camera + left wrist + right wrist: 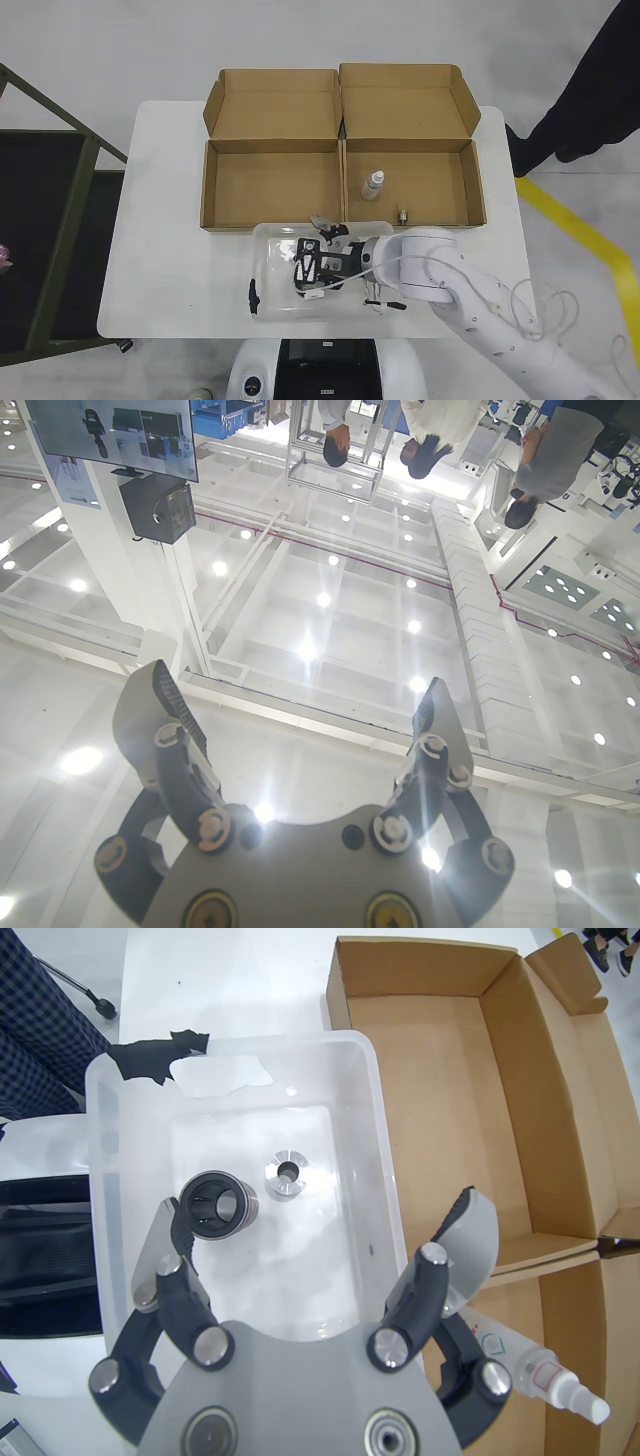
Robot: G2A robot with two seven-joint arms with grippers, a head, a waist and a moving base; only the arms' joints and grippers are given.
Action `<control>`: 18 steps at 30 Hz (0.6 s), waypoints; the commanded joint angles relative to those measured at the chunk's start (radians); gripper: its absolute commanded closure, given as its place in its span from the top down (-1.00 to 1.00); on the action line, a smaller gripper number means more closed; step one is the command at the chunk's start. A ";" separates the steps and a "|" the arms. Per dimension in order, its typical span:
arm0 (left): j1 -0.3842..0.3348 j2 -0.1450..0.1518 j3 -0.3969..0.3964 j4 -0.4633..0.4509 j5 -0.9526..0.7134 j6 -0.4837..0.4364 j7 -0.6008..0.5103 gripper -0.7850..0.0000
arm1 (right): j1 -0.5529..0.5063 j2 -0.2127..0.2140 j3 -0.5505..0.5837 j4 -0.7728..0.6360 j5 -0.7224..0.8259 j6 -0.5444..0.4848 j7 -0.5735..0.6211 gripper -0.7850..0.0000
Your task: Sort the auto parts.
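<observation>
A clear plastic bin (pixel 380 1138) stands at the table's front middle, also as the bin (pixel 268 232) from above. Inside lie a black cylindrical bearing (pixel 218 1204) and a small silver collar (pixel 286 1171). My right gripper (pixel 320 1203) hangs open just above the bin, both fingertips still well above the bearing, nothing between its fingers. From above, the right gripper (pixel 310 265) covers the bin's middle. My left gripper (pixel 297 680) is open and empty, pointing up at the ceiling.
Two open cardboard boxes sit behind the bin: the left box (pixel 272 187) holds nothing, the right box (pixel 440 185) holds a small spray bottle (pixel 372 183) and a small metal part (pixel 404 214). Black tape (pixel 150 1058) marks the bin's rim. A dark rack (pixel 50 240) stands left of the table.
</observation>
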 commanded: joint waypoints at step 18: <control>0.000 0.000 0.000 0.000 0.000 0.000 0.000 1.00 | 0.040 -0.019 -0.044 0.044 0.005 0.020 -0.009 1.00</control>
